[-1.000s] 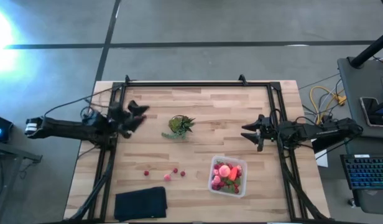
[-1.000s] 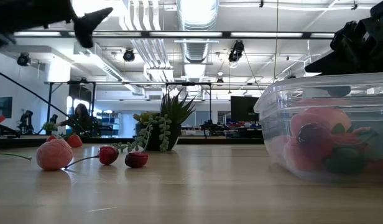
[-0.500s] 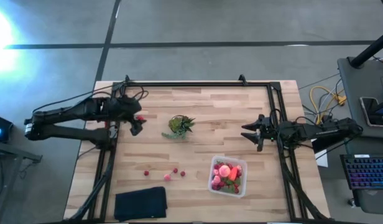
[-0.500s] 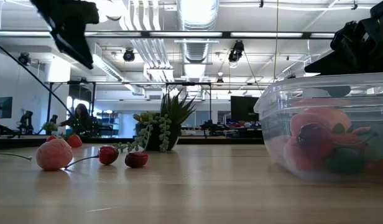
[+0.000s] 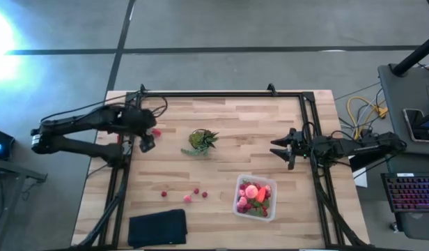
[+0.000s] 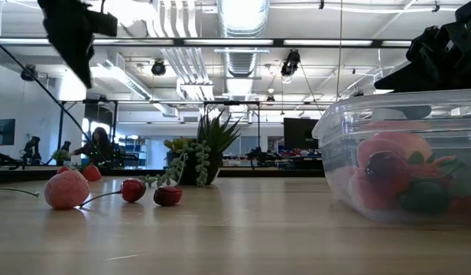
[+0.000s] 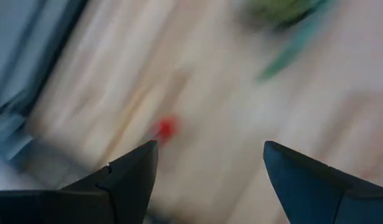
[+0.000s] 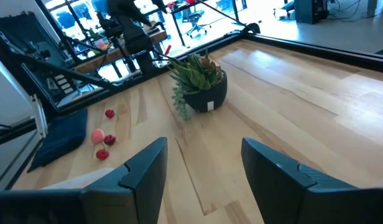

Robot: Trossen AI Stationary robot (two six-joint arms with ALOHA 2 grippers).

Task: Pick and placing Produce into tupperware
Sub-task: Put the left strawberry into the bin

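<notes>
While my left gripper (image 5: 147,141) hangs spread and empty at the wooden table's (image 5: 228,115) nine o'clock, glossy round berries (image 5: 187,194) dot its planks; my right gripper (image 5: 283,152) waits half-parted, empty.

- My two arms are dark, near black, built of slim jointed segments.
- My left end effector (image 5: 147,139) carries two dark, wedge-shaped fingers (image 7: 126,180) with flat inner faces.
- A thin black cable loops along my left arm, near the desk (image 5: 228,118) edge.
- My right end effector (image 5: 283,153) has matching dark, smooth tapered fingers (image 8: 142,171).
</notes>
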